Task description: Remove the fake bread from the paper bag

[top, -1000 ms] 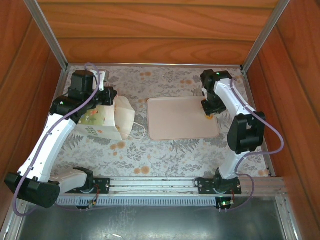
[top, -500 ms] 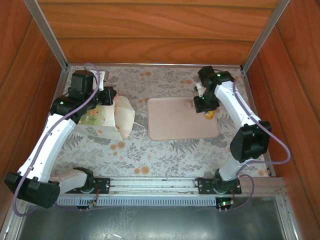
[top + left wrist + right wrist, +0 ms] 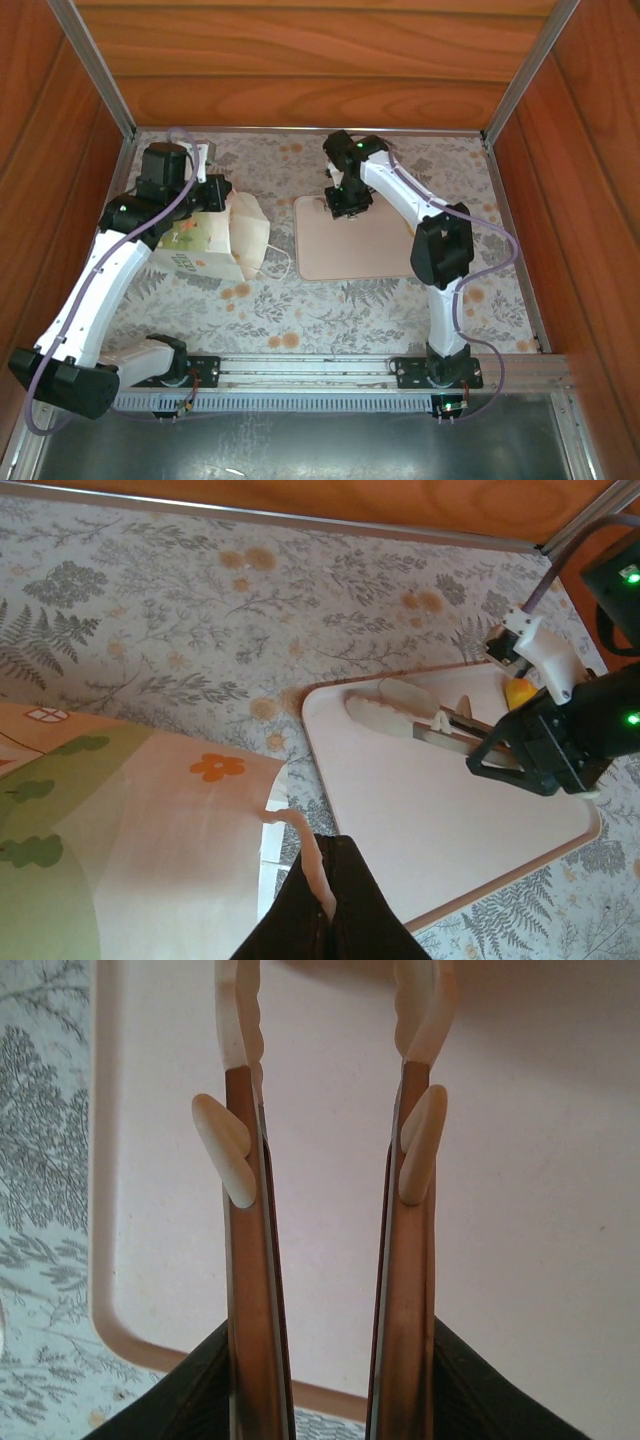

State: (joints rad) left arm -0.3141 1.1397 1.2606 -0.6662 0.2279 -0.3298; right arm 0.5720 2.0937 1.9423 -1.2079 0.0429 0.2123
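Pinching: left gripper (image 3: 322, 910), fingers pressed shut on the cord handle (image 3: 310, 850) of the bag (image 3: 120, 850).
Bag: on the floral cloth (image 3: 200, 610), just left of the tray (image 3: 430, 820), green print facing up.
Right gripper (image 3: 330, 1000): fingers spread apart, nothing between them, over the tray's far left corner.
Tray: flat, pinkish, bare under the right fingers.
Bread: one small yellow piece (image 3: 518, 693) on the tray, just beside the right gripper's body; inside of the bag hidden, contents cannot be told.

One paper bag (image 3: 215, 240), one tray (image 3: 340, 250), one yellow bread piece (image 3: 518, 692)
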